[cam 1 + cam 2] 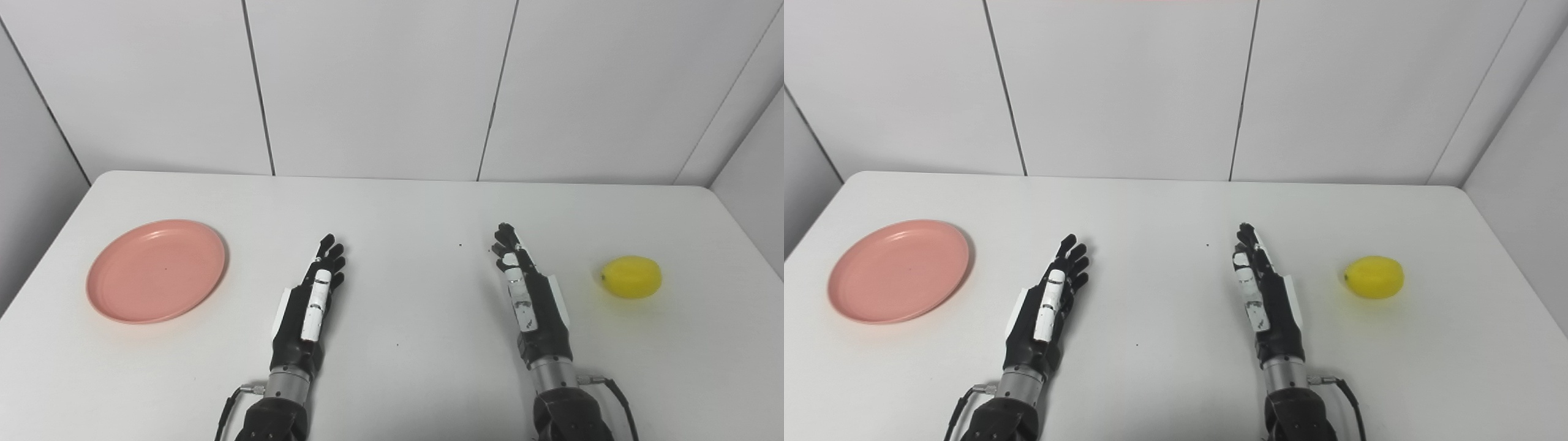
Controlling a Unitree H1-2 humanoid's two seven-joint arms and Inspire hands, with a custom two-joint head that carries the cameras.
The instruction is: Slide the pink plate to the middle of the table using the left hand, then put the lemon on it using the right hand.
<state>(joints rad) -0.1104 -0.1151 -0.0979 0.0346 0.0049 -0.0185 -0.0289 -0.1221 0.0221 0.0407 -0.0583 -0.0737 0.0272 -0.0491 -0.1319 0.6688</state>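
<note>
Pink plate (pixel 156 271) left, lemon (pixel 631 277) right, white table (pixel 404 208) (paneled walls behind)

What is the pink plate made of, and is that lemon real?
The pink plate looks like matte plastic: one even colour, thin raised rim, hardly any shine. The lemon has smooth, evenly bright yellow skin with a soft sheen, so it may be a plastic toy, but the views can't settle that.

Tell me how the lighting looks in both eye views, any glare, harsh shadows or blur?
Left eye view: even, diffuse light, only a soft shadow beside the pink plate and under the lemon, no glare, all sharp. Right eye view: the same; both hands crisp, faint shadows on the white table.
</note>
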